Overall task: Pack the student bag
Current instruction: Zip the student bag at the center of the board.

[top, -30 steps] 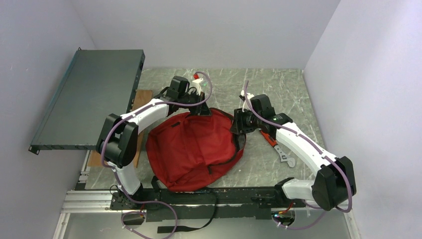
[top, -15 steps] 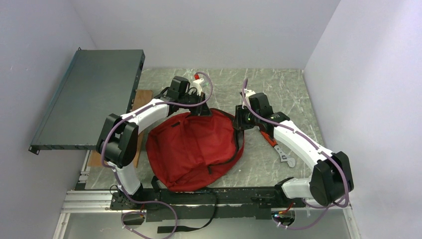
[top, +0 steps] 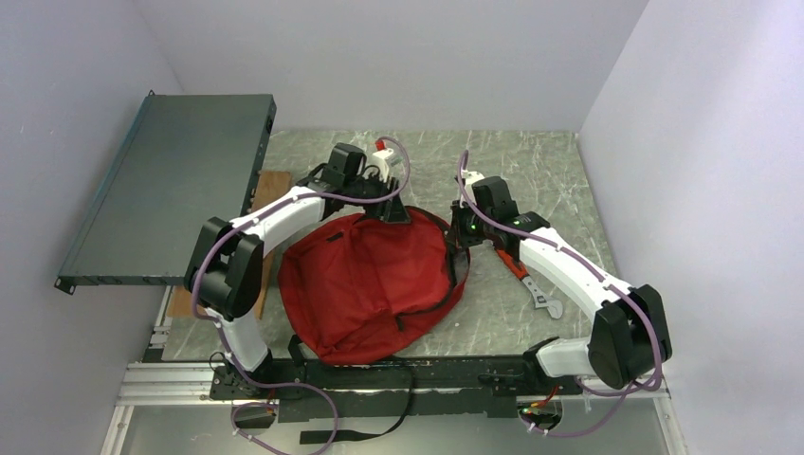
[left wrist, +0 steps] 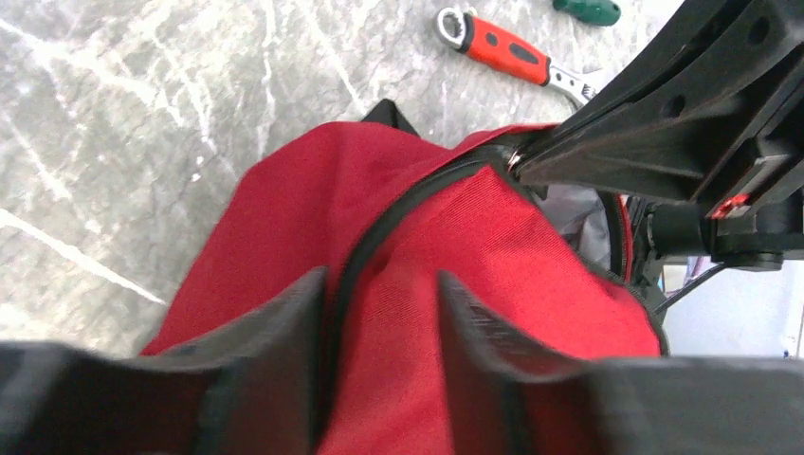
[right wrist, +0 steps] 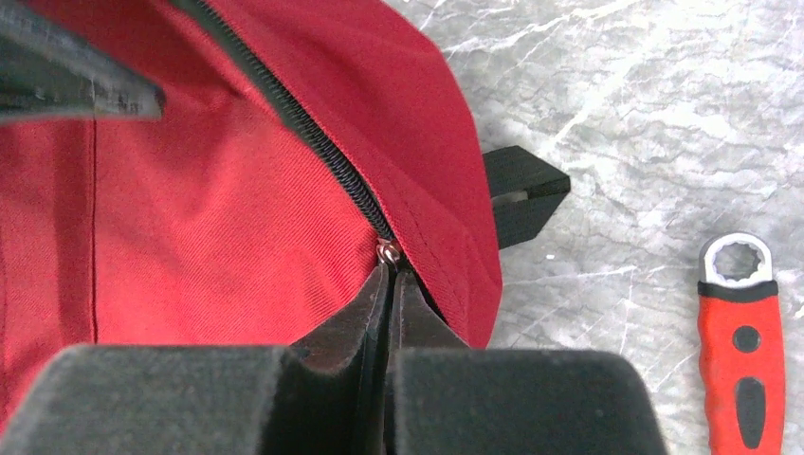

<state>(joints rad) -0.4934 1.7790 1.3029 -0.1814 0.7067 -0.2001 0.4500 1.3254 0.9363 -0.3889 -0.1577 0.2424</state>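
Observation:
The student bag (top: 370, 280) is a red backpack lying flat on the marble table between both arms. My left gripper (top: 391, 210) is at the bag's far edge. In the left wrist view it (left wrist: 381, 280) is opening around a fold of red fabric beside the black zipper (left wrist: 379, 232). My right gripper (top: 457, 237) is at the bag's right edge. In the right wrist view it (right wrist: 390, 270) is shut on the metal zipper pull (right wrist: 388, 252). Ahead of it the zipper (right wrist: 303, 123) is closed. Grey lining (left wrist: 578, 213) shows in the open part behind the pull.
A red-handled wrench (top: 520, 270) lies right of the bag, also in the right wrist view (right wrist: 742, 351). A green handle (left wrist: 588, 9) lies beyond it. A dark metal chassis (top: 171, 185) leans at the left over a wooden board (top: 270, 190). A white and red item (top: 379, 152) is part of the left gripper.
My right gripper has moved a little toward the far side along the bag's edge, holding the zipper pull. My left gripper has started to open, still at the fabric.

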